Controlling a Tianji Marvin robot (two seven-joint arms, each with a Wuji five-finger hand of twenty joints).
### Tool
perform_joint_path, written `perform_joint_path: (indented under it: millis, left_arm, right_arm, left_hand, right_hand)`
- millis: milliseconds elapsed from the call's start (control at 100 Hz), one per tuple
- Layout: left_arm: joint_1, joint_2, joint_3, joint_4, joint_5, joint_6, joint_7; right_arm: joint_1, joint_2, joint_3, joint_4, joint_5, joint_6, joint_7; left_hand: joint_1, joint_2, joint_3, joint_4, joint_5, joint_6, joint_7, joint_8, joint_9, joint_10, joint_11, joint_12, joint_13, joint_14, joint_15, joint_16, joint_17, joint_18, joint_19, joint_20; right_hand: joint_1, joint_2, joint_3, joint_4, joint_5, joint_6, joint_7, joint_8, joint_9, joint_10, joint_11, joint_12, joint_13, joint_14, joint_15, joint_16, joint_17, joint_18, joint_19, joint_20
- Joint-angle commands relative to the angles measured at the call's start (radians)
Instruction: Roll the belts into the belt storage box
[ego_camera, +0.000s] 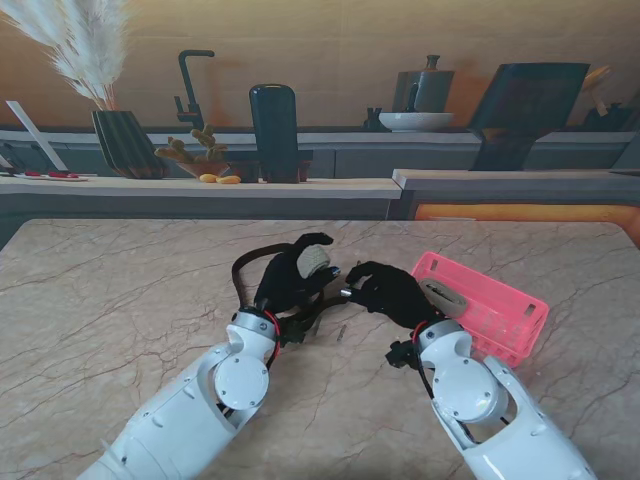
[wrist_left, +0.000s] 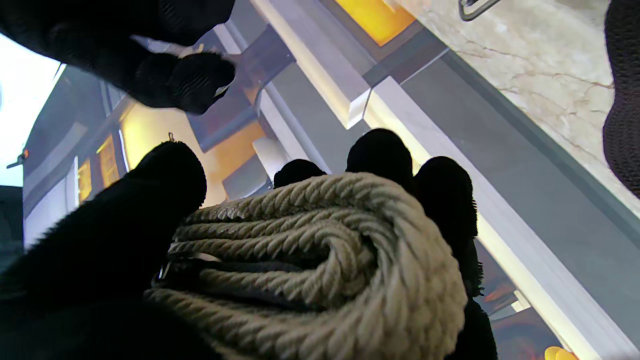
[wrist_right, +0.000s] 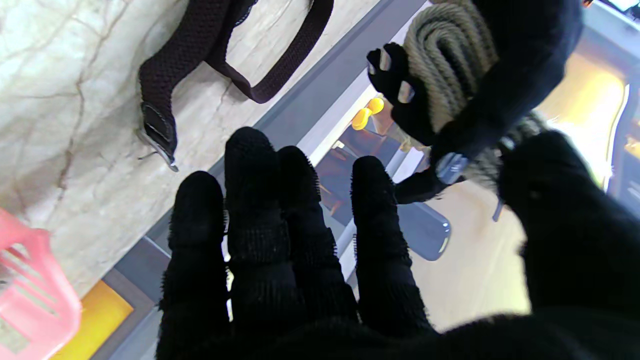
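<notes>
A coiled beige rope belt (wrist_left: 320, 270) is clasped in the left hand (ego_camera: 290, 275), thumb on one side and fingers (wrist_left: 380, 152) wrapped over the far side, so that the roll is judged to be kept from springing open while it is raised off the desk (ego_camera: 120, 300). The right hand (ego_camera: 392, 290) is held spread just beside it, nothing pinched, its fingers (wrist_right: 250, 200) apart, probably placed to steady or receive the roll. A second belt (wrist_right: 200, 45), dark and woven, lies unrolled on the desk near its middle, its buckle end flat. The pink storage box (ego_camera: 500, 315) stands toward the right edge of the desk, close behind the right wrist; something pale lies inside it, not identifiable. Counted: two belts, one box.
</notes>
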Motion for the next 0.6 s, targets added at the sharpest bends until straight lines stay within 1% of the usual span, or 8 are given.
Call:
perform_joint_path:
  millis: [0, 40, 60, 140, 200, 350, 510, 590]
  left_arm:
    - [-0.002, 0.004, -0.001, -0.001, -0.023, 0.009, -0.024]
    - [-0.007, 0.006, 0.003, 0.006, -0.018, 0.012, -0.031]
    - [-0.011, 0.007, 0.006, 0.011, -0.011, 0.013, -0.032]
    - [-0.028, 0.013, 0.020, 0.031, 0.029, 0.017, -0.031]
    - [-0.037, 0.018, 0.029, 0.041, 0.053, 0.018, -0.033]
    - [-0.053, 0.026, 0.050, 0.058, 0.091, 0.018, -0.039]
    - [-0.063, 0.028, 0.068, 0.064, 0.099, 0.016, -0.053]
    - [-0.065, 0.027, 0.074, 0.067, 0.100, 0.014, -0.056]
  right_arm:
    - [0.009, -0.004, -0.016, 0.002, -0.010, -0.015, -0.010]
    - [0.017, -0.006, -0.026, 0.010, -0.024, -0.022, -0.022]
    - [0.021, -0.007, -0.031, 0.014, -0.029, -0.025, -0.029]
    - [0.038, -0.012, -0.050, 0.026, -0.039, -0.026, -0.051]
    - [0.053, -0.017, -0.065, 0.035, -0.049, -0.021, -0.070]
    - [0.096, -0.023, -0.102, 0.063, -0.098, -0.005, -0.103]
    - [0.142, -0.022, -0.142, 0.090, -0.130, 0.037, -0.091]
    - [0.166, -0.023, -0.165, 0.107, -0.129, 0.058, -0.084]
  left_hand:
    - [-0.028, -0.044, 0.081, 0.012, -0.057, 0.012, -0.063, -0.019, 0.038, -0.081, 0.124, 0.056, 0.103, -0.070, 0.268, 0.101, 0.054, -0.011, 0.114, -0.001]
    - [-0.038, -0.065, 0.088, 0.002, -0.072, 0.016, -0.072, -0.025, 0.035, -0.087, 0.128, 0.063, 0.104, -0.088, 0.334, 0.118, 0.079, -0.009, 0.144, -0.004]
    - [-0.044, -0.073, 0.091, -0.003, -0.078, 0.018, -0.075, -0.027, 0.034, -0.091, 0.129, 0.065, 0.104, -0.099, 0.361, 0.122, 0.090, -0.010, 0.155, -0.008]
    - [-0.061, -0.086, 0.092, -0.014, -0.092, 0.023, -0.085, -0.033, 0.032, -0.106, 0.131, 0.071, 0.105, -0.121, 0.406, 0.123, 0.110, -0.011, 0.171, -0.016]
    - [-0.063, -0.090, 0.092, -0.016, -0.093, 0.026, -0.089, -0.036, 0.032, -0.103, 0.132, 0.073, 0.105, -0.119, 0.414, 0.120, 0.112, -0.007, 0.174, -0.019]
    - [-0.059, -0.083, 0.094, -0.015, -0.093, 0.029, -0.097, -0.041, 0.027, -0.106, 0.132, 0.078, 0.104, -0.121, 0.419, 0.109, 0.101, -0.004, 0.169, -0.028]
    - [-0.052, -0.078, 0.097, -0.012, -0.092, 0.029, -0.100, -0.044, 0.025, -0.104, 0.134, 0.084, 0.104, -0.114, 0.421, 0.103, 0.094, 0.001, 0.166, -0.031]
    - [-0.050, -0.072, 0.097, -0.011, -0.094, 0.029, -0.103, -0.045, 0.022, -0.104, 0.134, 0.086, 0.104, -0.114, 0.422, 0.101, 0.092, 0.002, 0.166, -0.031]
  right_hand:
    - [-0.073, 0.032, -0.055, 0.024, -0.015, -0.004, -0.019, 0.008, -0.015, 0.000, -0.016, -0.005, -0.020, -0.006, -0.014, 0.004, -0.013, -0.002, -0.002, 0.019]
    - [-0.118, 0.055, -0.075, 0.027, -0.006, 0.006, -0.023, 0.007, -0.009, 0.003, -0.015, -0.004, -0.017, -0.001, -0.010, 0.008, -0.008, 0.003, 0.002, 0.024]
    - [-0.138, 0.062, -0.079, 0.036, 0.004, 0.012, -0.031, 0.006, -0.004, 0.007, -0.015, -0.003, -0.014, 0.003, -0.005, 0.012, -0.005, 0.006, 0.005, 0.029]
    - [-0.178, 0.078, -0.085, 0.041, 0.031, 0.028, -0.033, 0.007, 0.015, 0.018, -0.010, 0.000, -0.002, 0.018, 0.007, 0.019, 0.005, 0.015, 0.018, 0.038]
    - [-0.200, 0.084, -0.075, 0.045, 0.056, 0.041, -0.039, 0.010, 0.031, 0.028, -0.004, 0.003, 0.010, 0.029, 0.023, 0.025, 0.015, 0.021, 0.036, 0.049]
    - [-0.221, 0.083, -0.065, 0.046, 0.086, 0.057, -0.043, 0.014, 0.055, 0.033, 0.009, 0.006, 0.035, 0.039, 0.043, 0.030, 0.041, 0.028, 0.070, 0.059]
    - [-0.221, 0.074, -0.048, 0.050, 0.127, 0.073, -0.039, 0.022, 0.092, 0.047, 0.032, 0.011, 0.073, 0.051, 0.076, 0.035, 0.071, 0.032, 0.117, 0.065]
    - [-0.214, 0.073, -0.046, 0.050, 0.151, 0.070, -0.030, 0.029, 0.112, 0.050, 0.043, 0.013, 0.093, 0.053, 0.091, 0.036, 0.084, 0.035, 0.133, 0.064]
